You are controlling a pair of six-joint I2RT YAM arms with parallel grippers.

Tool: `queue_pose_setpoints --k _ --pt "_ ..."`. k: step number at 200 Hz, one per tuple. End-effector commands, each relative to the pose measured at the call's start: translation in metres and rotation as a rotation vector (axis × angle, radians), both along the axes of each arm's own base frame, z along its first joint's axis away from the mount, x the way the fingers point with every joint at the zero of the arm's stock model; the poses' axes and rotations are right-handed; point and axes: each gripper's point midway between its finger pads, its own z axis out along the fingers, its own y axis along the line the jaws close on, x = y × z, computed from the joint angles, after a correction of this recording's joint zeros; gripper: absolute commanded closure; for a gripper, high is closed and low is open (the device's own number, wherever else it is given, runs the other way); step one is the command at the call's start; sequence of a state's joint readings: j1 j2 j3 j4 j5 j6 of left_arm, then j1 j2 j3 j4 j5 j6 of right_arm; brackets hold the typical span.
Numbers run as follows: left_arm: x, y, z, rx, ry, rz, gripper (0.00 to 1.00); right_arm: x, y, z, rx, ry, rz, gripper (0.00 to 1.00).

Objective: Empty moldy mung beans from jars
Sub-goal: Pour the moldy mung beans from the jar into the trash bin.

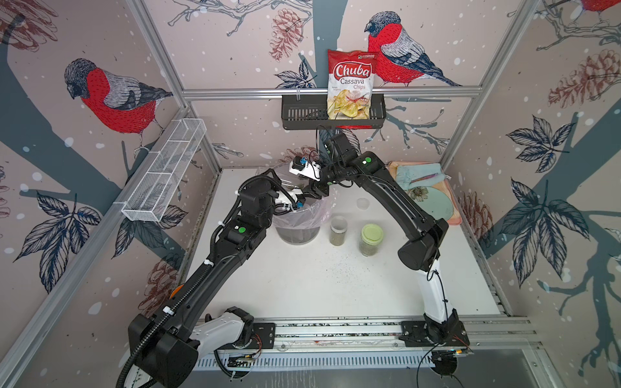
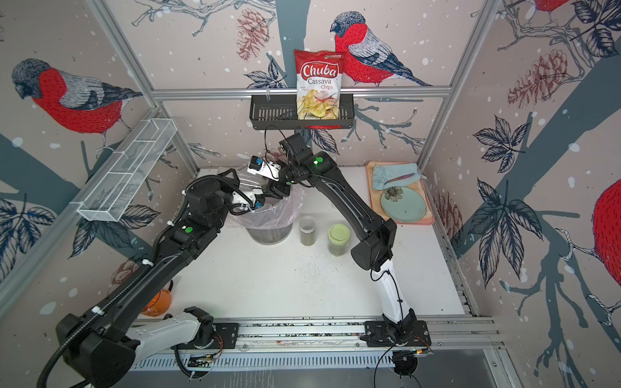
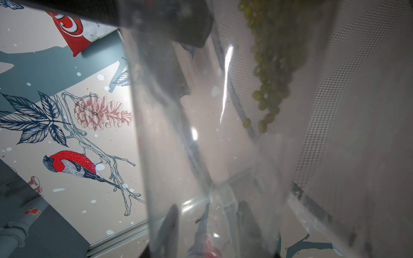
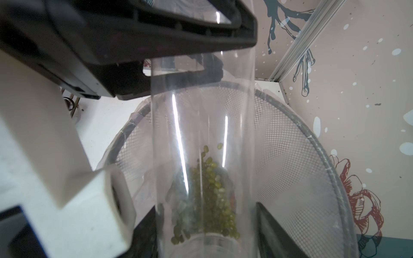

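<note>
Mung beans [image 4: 210, 196] in tube [image 4: 201, 111]: wrist views only.

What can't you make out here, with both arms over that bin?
Top views: left arm and right arm hide most of the tall tube and the bin's inside.
Left wrist view: mung beans cut off by the picture's edge.
Top views: dark specks too small to identify.
A top view: orange object largely behind the left arm.
</note>
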State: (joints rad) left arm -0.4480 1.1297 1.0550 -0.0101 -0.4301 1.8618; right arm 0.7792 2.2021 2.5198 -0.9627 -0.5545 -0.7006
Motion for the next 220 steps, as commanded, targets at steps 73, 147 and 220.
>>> queue_pose_setpoints --k 73,147,220 --pt "-0.002 -0.009 0.012 0.008 -0.042 -0.047 0.62 -0.005 0.007 0.004 0.031 0.000 0.027 0.53" --pt "-0.001 -0.009 0.020 -0.027 -0.064 -0.045 0.51 -0.011 0.007 0.001 0.032 0.027 0.045 0.63" --pt "0.002 -0.010 0.023 -0.044 -0.065 -0.042 0.08 -0.014 0.008 -0.001 0.044 0.049 0.059 0.65"
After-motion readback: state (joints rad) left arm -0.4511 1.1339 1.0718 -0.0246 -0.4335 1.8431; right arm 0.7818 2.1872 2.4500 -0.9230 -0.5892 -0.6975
